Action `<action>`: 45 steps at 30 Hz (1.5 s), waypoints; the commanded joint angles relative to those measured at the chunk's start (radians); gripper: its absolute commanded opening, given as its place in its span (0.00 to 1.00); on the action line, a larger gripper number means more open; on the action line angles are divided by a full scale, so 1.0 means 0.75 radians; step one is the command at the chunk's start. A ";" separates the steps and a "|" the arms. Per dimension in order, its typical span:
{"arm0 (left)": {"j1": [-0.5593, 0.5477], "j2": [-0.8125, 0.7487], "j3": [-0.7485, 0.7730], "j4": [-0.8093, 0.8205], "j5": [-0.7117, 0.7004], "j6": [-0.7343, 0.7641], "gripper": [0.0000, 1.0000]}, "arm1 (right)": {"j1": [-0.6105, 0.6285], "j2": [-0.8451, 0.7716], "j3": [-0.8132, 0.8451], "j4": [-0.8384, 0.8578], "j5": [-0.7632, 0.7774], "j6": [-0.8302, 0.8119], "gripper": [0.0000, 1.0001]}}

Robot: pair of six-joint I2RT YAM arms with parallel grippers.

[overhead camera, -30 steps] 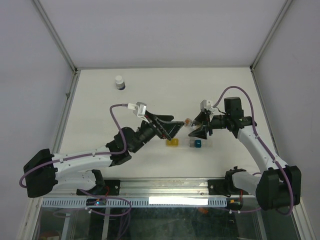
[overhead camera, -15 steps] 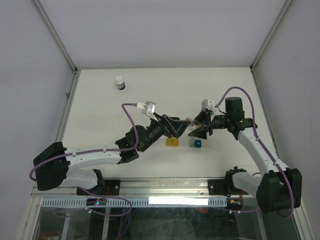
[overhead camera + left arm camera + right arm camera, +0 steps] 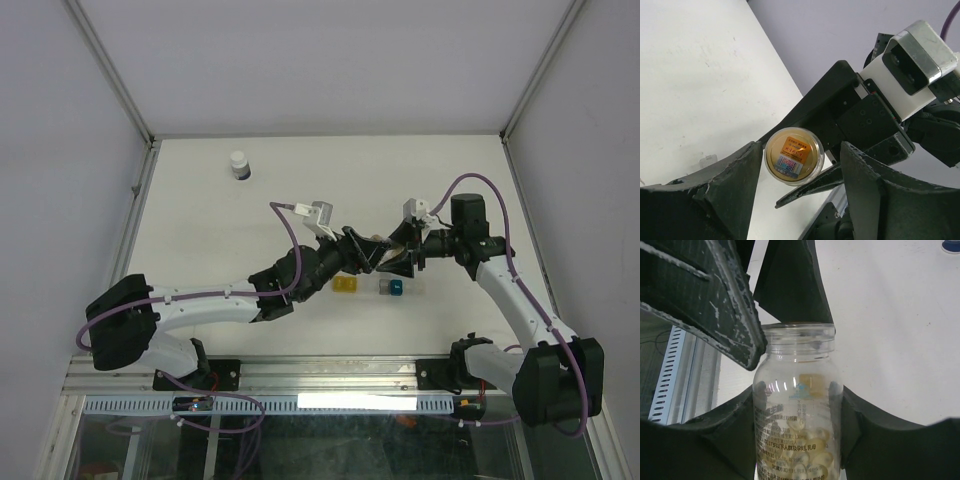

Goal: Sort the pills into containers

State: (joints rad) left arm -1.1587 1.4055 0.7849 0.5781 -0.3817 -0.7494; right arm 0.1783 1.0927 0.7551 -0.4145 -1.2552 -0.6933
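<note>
Item: pill bottle [image 3: 796,365], clamped in right pincer [image 3: 797,400] above the table [image 3: 300,180], with yellow container [image 3: 345,285] and teal container [image 3: 397,288] just at its six o'clock; left pincer [image 3: 374,251], jaws apart astride the bottle's top [image 3: 792,156], should centre and close squarely before any twist, lest capsules [image 3: 800,455] spill.

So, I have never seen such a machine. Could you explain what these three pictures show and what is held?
It is two robot arms bolted at the near edge of a white table. One picture looks down from above; the other two come from a camera on each wrist. The right hand grips a clear bottle of yellowish capsules. The left hand has its fingers around the bottle's end, with a gap on one side. On the table lie a yellow compartment, a teal compartment and, toward the far left, a small white bottle.
</note>
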 commanded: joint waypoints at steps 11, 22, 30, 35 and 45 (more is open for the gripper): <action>-0.010 0.021 0.073 0.009 0.001 0.017 0.37 | -0.001 -0.036 0.006 0.051 -0.025 0.021 0.00; 0.003 -0.001 0.057 0.063 0.015 0.247 0.00 | -0.005 -0.036 0.016 0.058 0.012 0.060 0.94; 0.073 -0.031 0.083 -0.110 0.024 0.385 0.00 | -0.049 -0.044 0.059 -0.026 0.051 0.020 1.00; 0.140 -0.004 0.145 -0.270 0.038 0.544 0.00 | -0.088 -0.049 0.081 -0.079 0.051 -0.029 0.99; 0.323 0.244 0.341 -0.514 0.139 0.807 0.00 | -0.122 -0.046 0.069 -0.045 0.062 0.012 1.00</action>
State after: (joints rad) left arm -0.9478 1.5288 0.9596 0.2611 -0.3229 -0.2665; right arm 0.0994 1.0805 0.7692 -0.4725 -1.2106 -0.6941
